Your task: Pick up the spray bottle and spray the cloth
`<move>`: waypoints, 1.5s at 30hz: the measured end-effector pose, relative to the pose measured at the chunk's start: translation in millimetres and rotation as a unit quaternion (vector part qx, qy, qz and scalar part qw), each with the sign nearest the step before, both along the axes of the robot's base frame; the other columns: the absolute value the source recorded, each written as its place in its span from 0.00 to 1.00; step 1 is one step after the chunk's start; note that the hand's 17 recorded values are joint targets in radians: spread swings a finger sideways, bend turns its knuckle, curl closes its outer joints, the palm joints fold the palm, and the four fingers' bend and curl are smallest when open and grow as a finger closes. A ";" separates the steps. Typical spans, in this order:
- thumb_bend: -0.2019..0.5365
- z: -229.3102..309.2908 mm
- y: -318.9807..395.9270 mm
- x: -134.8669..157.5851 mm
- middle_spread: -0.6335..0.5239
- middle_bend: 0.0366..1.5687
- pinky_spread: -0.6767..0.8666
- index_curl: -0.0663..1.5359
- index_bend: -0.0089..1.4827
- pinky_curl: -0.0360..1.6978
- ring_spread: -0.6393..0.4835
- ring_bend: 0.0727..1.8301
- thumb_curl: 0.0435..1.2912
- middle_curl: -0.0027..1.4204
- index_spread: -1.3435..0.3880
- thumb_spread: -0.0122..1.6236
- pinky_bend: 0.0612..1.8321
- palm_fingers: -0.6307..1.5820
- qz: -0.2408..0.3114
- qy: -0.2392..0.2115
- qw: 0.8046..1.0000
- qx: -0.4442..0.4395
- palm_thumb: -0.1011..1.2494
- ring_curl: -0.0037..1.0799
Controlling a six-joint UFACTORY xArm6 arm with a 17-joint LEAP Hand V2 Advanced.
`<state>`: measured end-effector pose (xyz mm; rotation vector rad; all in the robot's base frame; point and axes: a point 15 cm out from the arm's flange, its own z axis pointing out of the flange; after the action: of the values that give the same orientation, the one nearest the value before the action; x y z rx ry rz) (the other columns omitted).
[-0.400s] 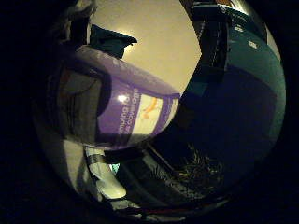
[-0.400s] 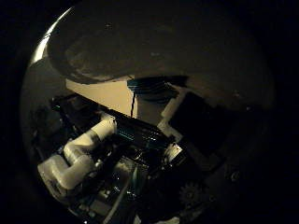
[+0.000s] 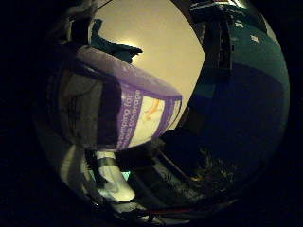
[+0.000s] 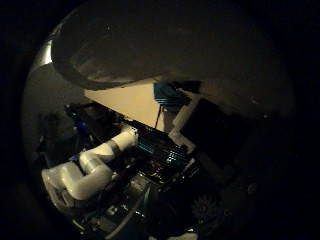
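A white plastic spray bottle with a purple printed label point(image 3: 128, 118) fills much of the little-finger-side palm view, lying right against the palm of the robot's white-and-black right hand point(image 4: 95, 167). In the thumb-side view the bottle's pale rounded body arches across the palm as a broad curved mass, equally close. White robot arm segments point(image 3: 111, 175) show just under the bottle in the little-finger-side view, and in the thumb-side view a white robot arm bends across beneath the bottle; the fingers look curled about the bottle, though the actual contact points are hidden in shadow. Beyond the bottle, out past the fingers, lies a pale tan tabletop point(image 3: 161, 56). On it rests a dark teal cloth point(image 4: 170, 95), partly hidden behind the bottle's edge and well apart from the hand. The bottle's nozzle and trigger cannot be made out in either view. The surroundings past the table are dark and indistinct.
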<state>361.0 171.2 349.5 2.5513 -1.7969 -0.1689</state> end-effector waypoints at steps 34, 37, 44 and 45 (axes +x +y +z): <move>0.25 -9.0 169.2 24.2 0.46 0.87 0.30 0.45 0.82 0.69 0.44 0.80 0.37 0.46 0.69 0.64 0.55 0.82 0.027 -0.077 0.861 0.502 0.88 0.55; 0.25 -26.5 173.7 32.0 0.46 0.87 0.30 0.45 0.83 0.69 0.44 0.80 0.37 0.46 0.69 0.63 0.55 0.83 0.023 -0.072 0.853 0.517 0.87 0.55; 0.25 -62.9 176.1 48.3 0.46 0.87 0.30 0.45 0.83 0.69 0.44 0.79 0.38 0.46 0.69 0.63 0.55 0.82 0.023 -0.057 0.845 0.532 0.87 0.55; 0.25 -67.3 175.8 50.2 0.46 0.87 0.30 0.45 0.83 0.69 0.44 0.79 0.38 0.46 0.69 0.63 0.55 0.83 0.020 -0.053 0.843 0.535 0.87 0.55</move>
<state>411.2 347.0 282.2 3.2604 -2.0273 -1.4255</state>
